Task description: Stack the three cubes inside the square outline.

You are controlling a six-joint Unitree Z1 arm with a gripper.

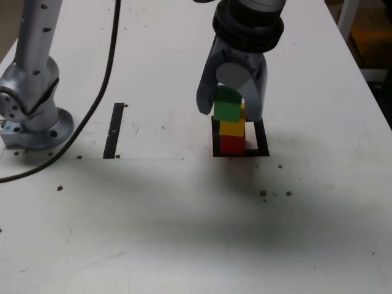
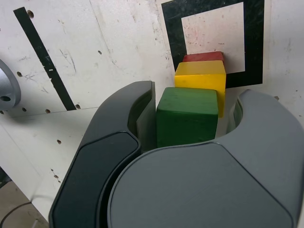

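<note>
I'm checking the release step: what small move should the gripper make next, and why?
Probably widen the jaws a little more, then lift straight up. The small matte green cube sits atop the yellow cube and red cube at the black square outline, with the gripper close on both sides.

The exterior view sits high across the table (image 1: 184, 233), looking down at the arm's base (image 1: 33, 122) around 9 o'clock. The wrist view rides right behind the gripper (image 2: 190, 118), super close, staring down. Both catch the cube stack (image 1: 229, 125), square outline (image 1: 260, 144) and black bar (image 1: 114, 130).
</note>
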